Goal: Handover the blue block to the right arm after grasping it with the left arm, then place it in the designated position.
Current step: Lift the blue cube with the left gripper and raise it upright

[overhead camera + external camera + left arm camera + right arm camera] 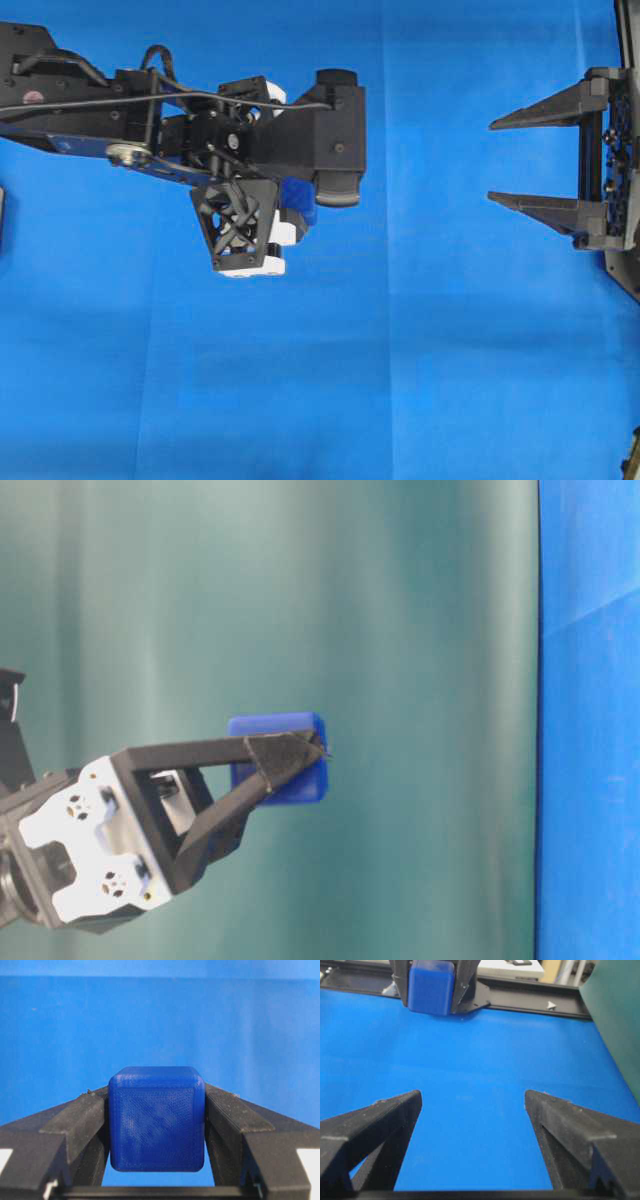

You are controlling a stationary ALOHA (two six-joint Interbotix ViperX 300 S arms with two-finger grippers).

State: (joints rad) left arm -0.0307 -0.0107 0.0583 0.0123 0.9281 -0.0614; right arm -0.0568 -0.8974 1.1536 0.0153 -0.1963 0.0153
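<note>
The left arm (pixel 180 120) reaches in from the left edge of the blue-covered surface (pixel 450 350), and the left gripper (pixel 156 1125) is clamped on the blue block (pixel 156 1119). From the left wrist view the cube sits squarely between the two black fingers (pixel 80 1120), each one pressed flat against a side face, with the cube's front face and rounded corners in plain sight. The jaws stand about halfway closed, held apart by the block itself. The table-level view shows the block (pixel 280 758) lifted off the surface, pinched at the fingertips in front of a green backdrop (pixel 400 600). From overhead only a sliver of the block (pixel 298 195) peeks out beneath the wrist of the arm, over the left half of the surface.

The right arm (pixel 610 160) waits at the right edge, well apart from the left. The right gripper (pixel 492 160) is spread wide with nothing between its pointed fingers (pixel 380 1130), which aim across the cloth toward the held block (pixel 431 986).
</note>
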